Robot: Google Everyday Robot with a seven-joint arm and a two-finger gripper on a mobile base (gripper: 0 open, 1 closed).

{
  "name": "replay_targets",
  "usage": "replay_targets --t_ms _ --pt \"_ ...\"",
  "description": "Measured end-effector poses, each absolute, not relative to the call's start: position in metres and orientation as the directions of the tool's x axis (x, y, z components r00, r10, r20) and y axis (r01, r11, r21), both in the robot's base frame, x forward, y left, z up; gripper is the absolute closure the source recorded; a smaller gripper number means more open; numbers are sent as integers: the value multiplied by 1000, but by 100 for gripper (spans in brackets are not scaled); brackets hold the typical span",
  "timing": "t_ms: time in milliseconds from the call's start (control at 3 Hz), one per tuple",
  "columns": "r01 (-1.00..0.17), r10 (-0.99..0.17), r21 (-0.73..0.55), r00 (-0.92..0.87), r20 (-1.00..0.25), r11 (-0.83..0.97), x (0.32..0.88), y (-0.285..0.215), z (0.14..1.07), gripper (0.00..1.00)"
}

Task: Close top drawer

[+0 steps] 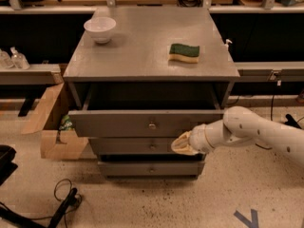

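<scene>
- The grey table point(142, 42) stands in the middle of the speckled floor, with three drawers stacked under its flat top.
- The top drawer point(118, 123) is the widest and tallest of the three. It is pulled partway out, so its dark inside shows behind the plain front.
- The white robot arm point(256, 132) reaches in from the right, low and nearly level.
- An open cardboard box point(50, 127) sits on the floor against the table's left side.
- The two lower drawers point(128, 146) are narrower and sit further back than the top front.
- A white bowl point(99, 29) rests at the back left of the table top.
- A green and yellow sponge point(184, 52) lies well apart from it, toward the right.
- The gripper point(179, 145) is at the lower right edge of the top drawer's front, right of centre. It is closed and has hold of nothing.
- A small metal knob point(152, 125) sits at the centre of the top front, left of the gripper.
</scene>
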State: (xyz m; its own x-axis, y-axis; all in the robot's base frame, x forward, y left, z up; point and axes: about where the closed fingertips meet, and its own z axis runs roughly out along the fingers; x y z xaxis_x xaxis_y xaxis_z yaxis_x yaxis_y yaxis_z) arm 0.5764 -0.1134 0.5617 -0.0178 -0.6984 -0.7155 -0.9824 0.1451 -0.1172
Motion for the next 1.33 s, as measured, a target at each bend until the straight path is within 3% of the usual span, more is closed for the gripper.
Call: replay_targets --t_ms 667,1000,1333 --pt "-981 -705 -151 21 -709 123 633 -121 581 100" --pt "-982 -704 -148 22 -710 119 633 -118 580 85" --pt "-983 -702 -144 22 -712 115 632 -116 578 54"
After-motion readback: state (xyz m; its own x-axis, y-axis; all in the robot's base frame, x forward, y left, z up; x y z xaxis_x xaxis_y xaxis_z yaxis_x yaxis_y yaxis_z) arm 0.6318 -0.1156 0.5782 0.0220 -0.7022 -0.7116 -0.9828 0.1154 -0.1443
